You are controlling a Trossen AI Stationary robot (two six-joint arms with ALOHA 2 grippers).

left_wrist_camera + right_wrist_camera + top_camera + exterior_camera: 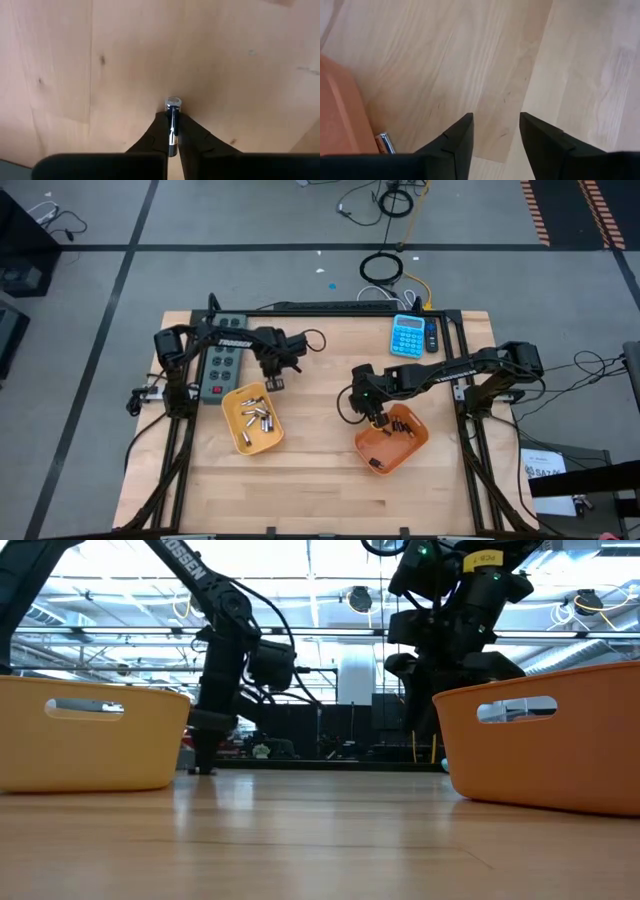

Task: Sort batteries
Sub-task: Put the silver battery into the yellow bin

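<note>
A yellow tray [252, 418] holds several silvery batteries [262, 420]. An orange tray [392, 440] holds small dark batteries [400, 427]. My left gripper [173, 112] stands on the bare wood just beyond the yellow tray's far edge, pointing down, shut on a slim dark battery [173, 127] with a silvery end cap. My right gripper [496, 120] hangs open over the wood at the orange tray's left side, with nothing between its fingers. Another battery [384, 142] lies on the table against the orange tray's wall [340, 110]. My left gripper pinches the dark battery by its long sides [173, 135] between the two fingers. Its silvery end [173, 103] sticks out past the fingertips. The fingers come from above, pointing down, and in the low view they reach the table top [203, 768]. Whether the battery is off the wood I cannot tell.
A grey power strip [225, 360] lies just left of my left gripper and a blue calculator [408, 335] at the far right. Black frame rails [330, 308] run along the table's edges. Bare wood lies between the two trays and along the near side.
</note>
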